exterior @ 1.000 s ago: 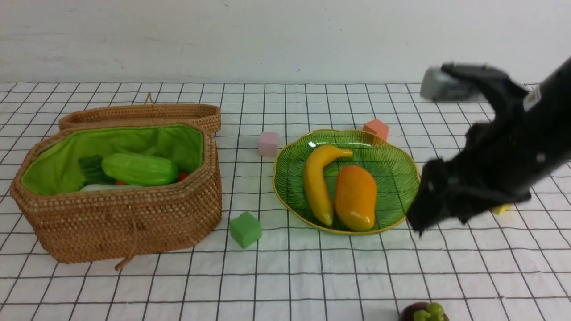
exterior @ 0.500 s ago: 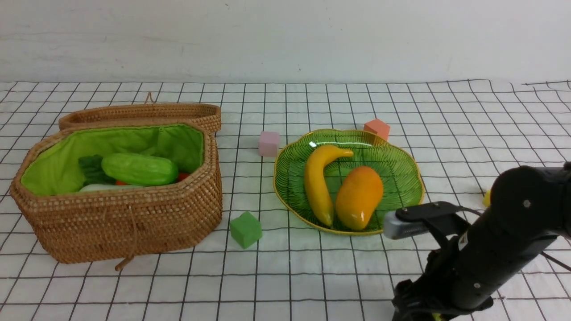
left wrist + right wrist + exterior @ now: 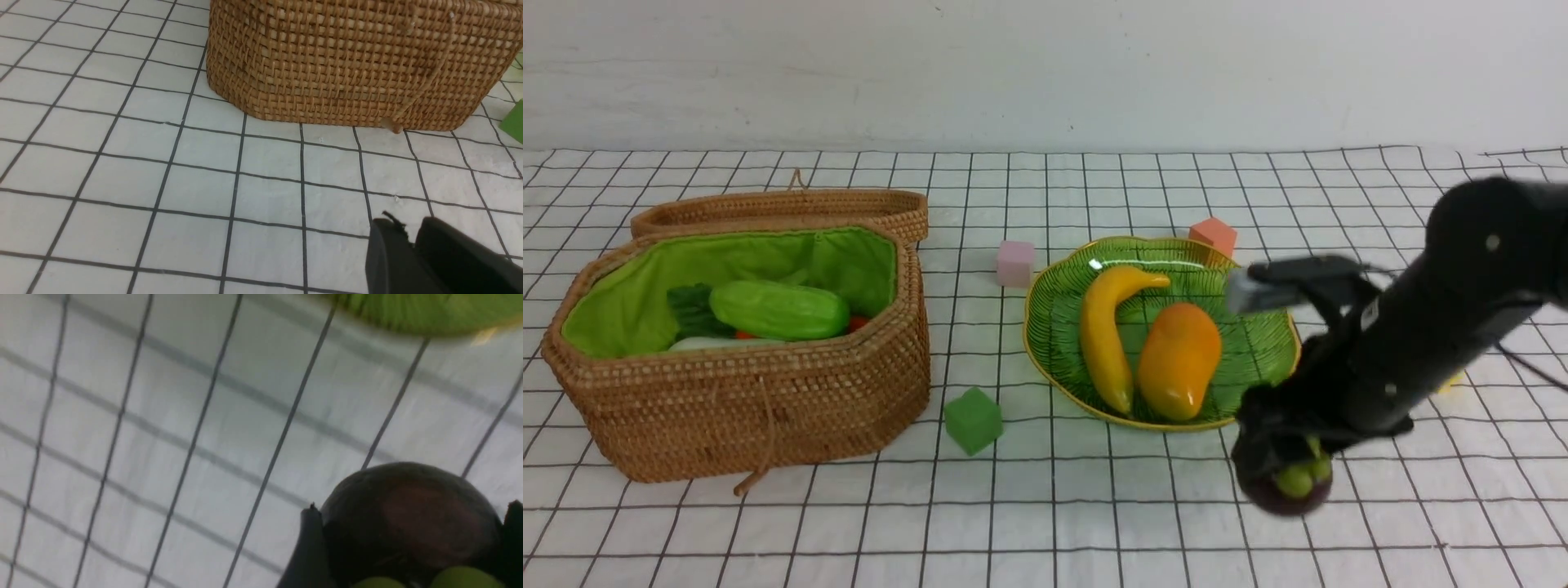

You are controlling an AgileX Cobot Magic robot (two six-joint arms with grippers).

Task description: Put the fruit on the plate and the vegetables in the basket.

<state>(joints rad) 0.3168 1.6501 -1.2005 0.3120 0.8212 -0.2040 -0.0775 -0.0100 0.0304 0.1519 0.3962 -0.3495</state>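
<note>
Nearest, the right pincer (image 3: 412,535) has closed on the mangosteen (image 3: 1286,487) and lifted it from the table's near edge to just short of the plate (image 3: 1045,359). The left pincer (image 3: 410,245) looks nearly closed, gripping nothing visible. The last fruit is thus on its way; room remains right of the mango (image 3: 1178,361). Farther left, the basket (image 3: 849,392) holds vegetables.

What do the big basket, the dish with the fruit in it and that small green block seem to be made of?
Basket: woven wicker, matt brown, judging by the crossing strands; its green lining looks like cloth, from the soft folds.
Dish: probably glossy green ceramic, opaque with bright glints, though plastic is possible.
Green block: perhaps foam, with a dull, even surface.
</note>
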